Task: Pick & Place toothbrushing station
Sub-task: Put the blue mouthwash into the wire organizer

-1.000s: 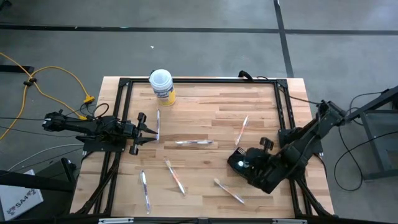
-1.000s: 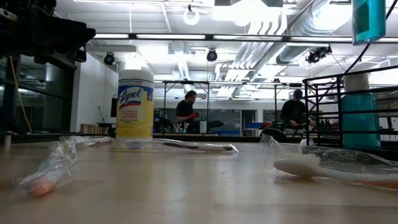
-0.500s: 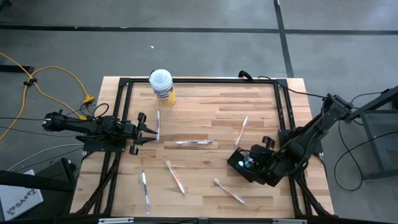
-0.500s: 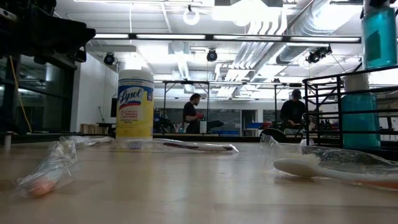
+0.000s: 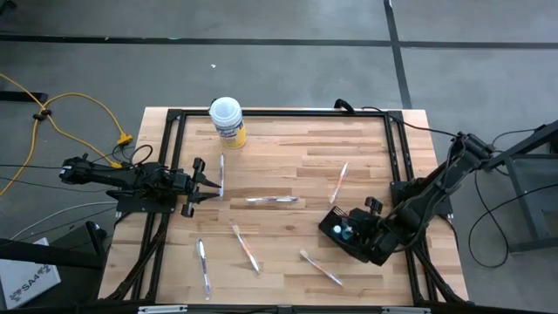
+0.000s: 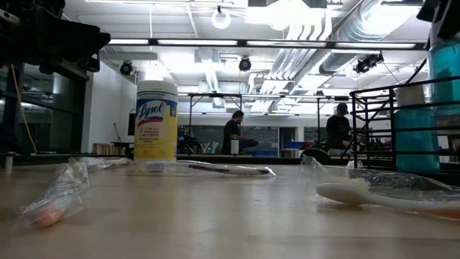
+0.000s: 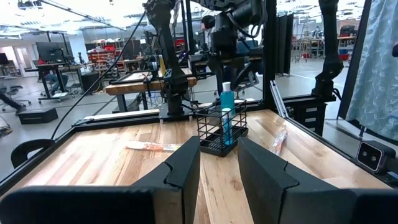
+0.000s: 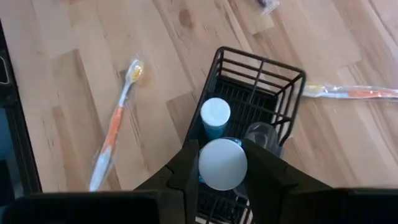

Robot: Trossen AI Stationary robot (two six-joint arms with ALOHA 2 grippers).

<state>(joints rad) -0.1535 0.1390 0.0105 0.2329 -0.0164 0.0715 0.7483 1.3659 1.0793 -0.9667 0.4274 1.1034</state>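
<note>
Right gripper point(image 8: 222, 163): clamped on white-capped bottle point(image 8: 222, 165) above toothbrushing station point(image 8: 258, 93). Lower it vertically, clear of the blue bottle point(image 8: 216, 116). Left gripper point(image 7: 219, 171): apart, idle.

Grey concrete floor point(image 5: 288, 70) surrounds the table; ceiling lamps point(image 6: 221, 18) and pale ducts point(image 6: 302, 50) light the workshop.
</note>
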